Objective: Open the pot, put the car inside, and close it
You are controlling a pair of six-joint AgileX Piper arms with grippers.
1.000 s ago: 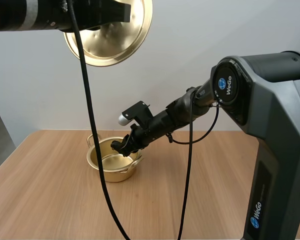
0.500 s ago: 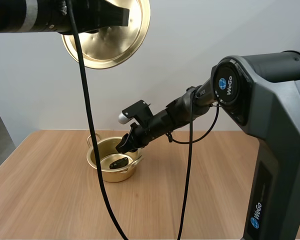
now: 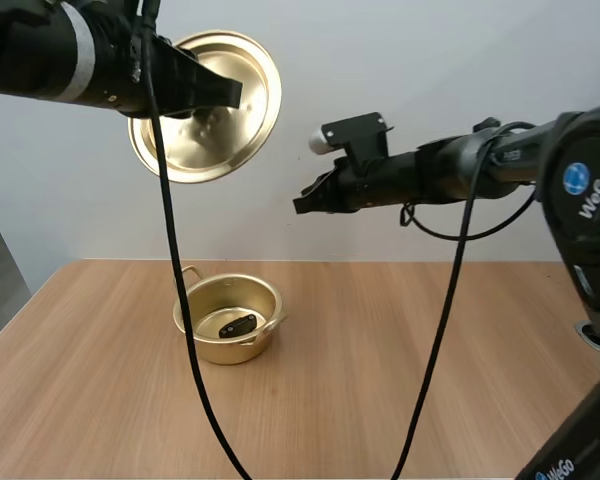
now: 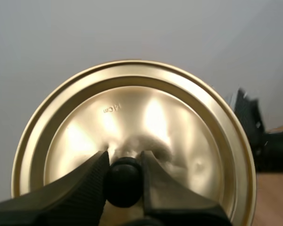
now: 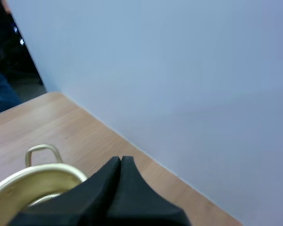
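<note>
The car [image 3: 238, 324], a small dark toy, lies on the floor of the pot [image 3: 220, 350], slightly toward three o'clock of its middle. The golden pot has no cover on and stands upright on the wooden table [image 3: 340, 400], off toward nine o'clock from the tabletop's middle in the high view. One loop handle [image 3: 187, 272] juts from the rim at about eleven o'clock, and another [image 3: 277, 320] at about four o'clock.

The lid [image 3: 242, 110] is off the pot and hangs high in the air, at roughly twelve o'clock from the pot in the high view and well apart from it. It is tipped up on edge rather than lying flat. The left gripper [image 4: 124, 162] holds it. In the left wrist view its two black fingers [image 4: 92, 179] are clamped on the lid's black knob [image 4: 124, 181], one on each side, with the golden disc spreading out behind them.

The right gripper [image 3: 305, 203] hovers high above the table, at about one o'clock from the pot and well clear of it. It is off at three o'clock of the lid, with open space between the two. Its arm reaches in from three o'clock, roughly level. In the right wrist view its fingers lie pressed together as one dark wedge with nothing between them, and the pot's rim and one loop handle show beyond the tips.
</note>
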